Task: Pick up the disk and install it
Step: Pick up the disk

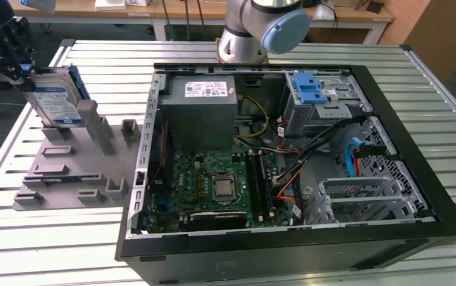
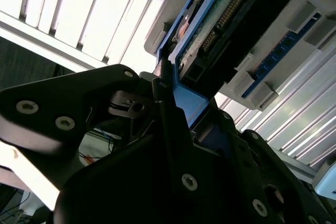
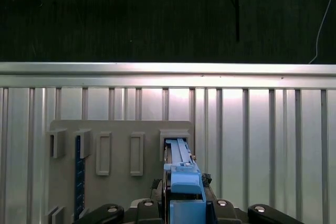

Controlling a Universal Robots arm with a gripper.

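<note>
The disk (image 1: 56, 102), a silver drive with a blue-and-white label and a blue frame, stands tilted in a slot at the far end of the grey fixture (image 1: 77, 173), on the exterior view's left. My black gripper (image 1: 26, 76) is at its upper edge, shut on it. In the first wrist view the disk's blue edge (image 3: 181, 166) runs from my gripper (image 3: 185, 209) into a grey slot (image 3: 176, 139). The second wrist view shows the disk's circuit-board side (image 2: 210, 30) and blue frame clamped in my gripper (image 2: 181, 109).
An open computer case (image 1: 394, 119) lies on the slatted metal table (image 1: 450, 101), with a grey power supply (image 1: 199, 113), a motherboard (image 1: 216, 185) and a drive bay with a blue clip (image 1: 311, 89). The arm's base (image 1: 256, 30) stands behind the case.
</note>
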